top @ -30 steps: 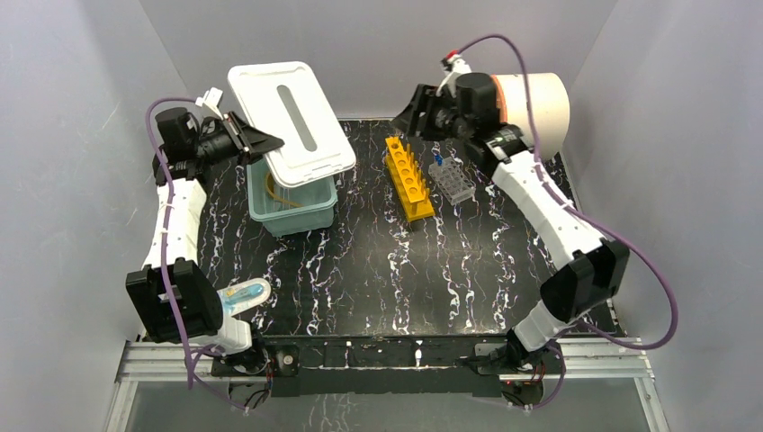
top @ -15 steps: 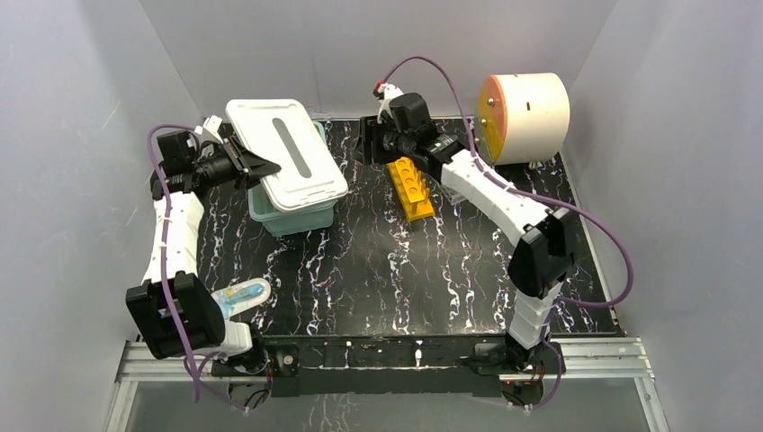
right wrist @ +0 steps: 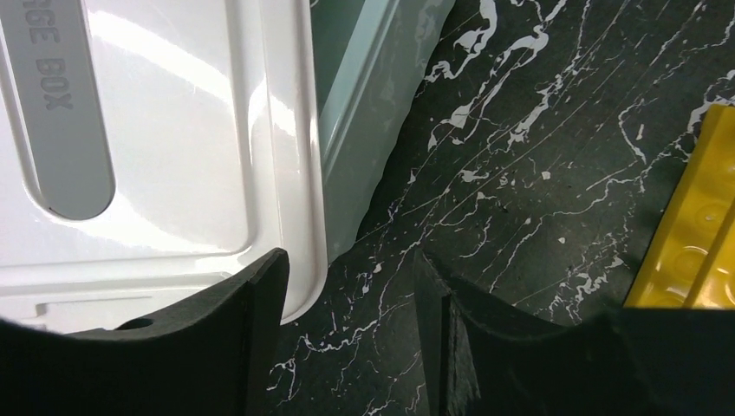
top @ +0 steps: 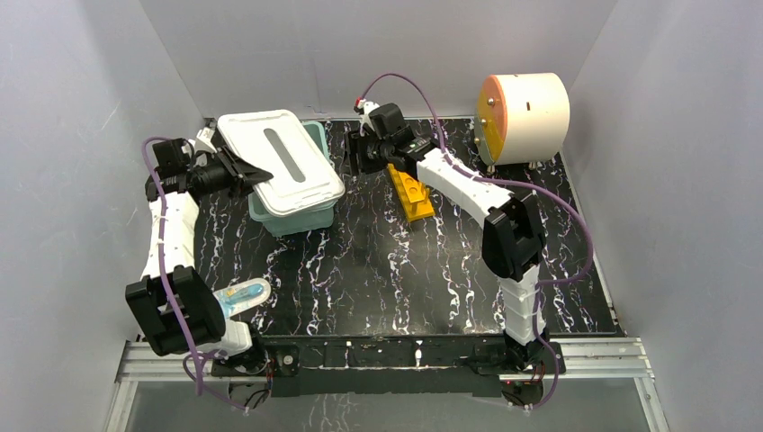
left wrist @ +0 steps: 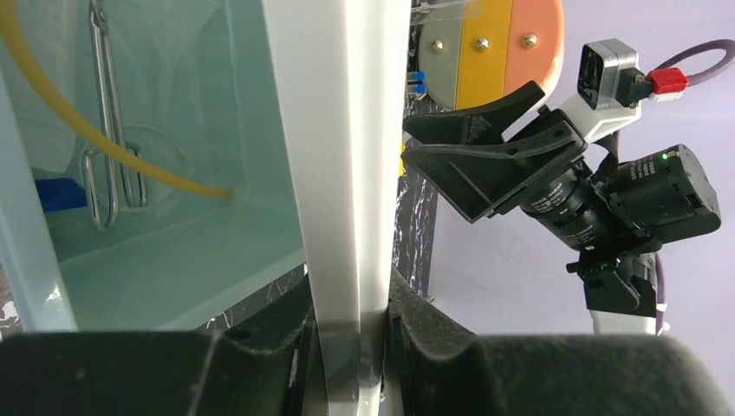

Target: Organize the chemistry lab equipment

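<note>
My left gripper (top: pixel 241 171) is shut on the edge of the white lid (top: pixel 281 162), holding it tilted over the teal box (top: pixel 301 214). In the left wrist view the lid's edge (left wrist: pixel 351 156) runs up between my pads (left wrist: pixel 425 334). Inside the box (left wrist: pixel 173 260) lie the amber rubber tube (left wrist: pixel 87 130) and metal tongs (left wrist: pixel 108 173). My right gripper (top: pixel 356 153) stands open beside the lid's front right corner, with only tabletop between its fingers (right wrist: pixel 260 295). The yellow rack (top: pixel 409 191) lies just right of it. The clear tube rack is hidden.
A white drum with an orange face (top: pixel 522 106) stands at the back right. A clear and blue item (top: pixel 243 295) lies by the left arm's base. The right arm (top: pixel 468 184) stretches across the back of the table. Grey walls close in both sides.
The right arm has moved left and down to the box's right side. The left gripper has brought the lid lower over the box.
</note>
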Tool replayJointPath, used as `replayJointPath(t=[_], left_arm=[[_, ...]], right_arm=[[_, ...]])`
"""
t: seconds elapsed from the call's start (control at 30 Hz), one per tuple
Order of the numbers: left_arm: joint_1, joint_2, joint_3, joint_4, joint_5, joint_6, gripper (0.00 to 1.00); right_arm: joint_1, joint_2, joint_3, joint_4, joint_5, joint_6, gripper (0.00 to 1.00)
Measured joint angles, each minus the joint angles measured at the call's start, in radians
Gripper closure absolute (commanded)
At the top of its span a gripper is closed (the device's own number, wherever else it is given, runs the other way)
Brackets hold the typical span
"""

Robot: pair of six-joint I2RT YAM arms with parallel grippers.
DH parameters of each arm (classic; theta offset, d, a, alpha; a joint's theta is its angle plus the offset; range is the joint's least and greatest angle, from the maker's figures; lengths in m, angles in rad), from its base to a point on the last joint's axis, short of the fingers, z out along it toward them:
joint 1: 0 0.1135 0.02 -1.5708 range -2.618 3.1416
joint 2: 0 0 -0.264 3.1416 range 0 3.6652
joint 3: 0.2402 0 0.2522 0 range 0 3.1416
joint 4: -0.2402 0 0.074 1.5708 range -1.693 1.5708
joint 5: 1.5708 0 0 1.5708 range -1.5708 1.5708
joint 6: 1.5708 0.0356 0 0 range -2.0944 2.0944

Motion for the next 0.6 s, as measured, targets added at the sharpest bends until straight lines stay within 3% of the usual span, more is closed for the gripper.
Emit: replayJointPath(t=[0.13, 0.4, 0.6], left_arm=[[0.008, 0.021, 0.000, -0.021, -0.030, 0.014, 0.63], [0.034, 0.030, 0.008, -0.092, -0.185, 0.022, 0.51], [0.036, 0.058, 0.097, -0.159, -0.310, 0.053, 0.40]], right_arm=[[0.002, 0.023, 0.000, 0.013, -0.028, -0.002, 0.35], [0.002, 0.057, 0.004, 0.035, -0.097, -0.004, 0.36], [0.002, 0.057, 0.004, 0.050, -0.117, -0.003, 0.37]])
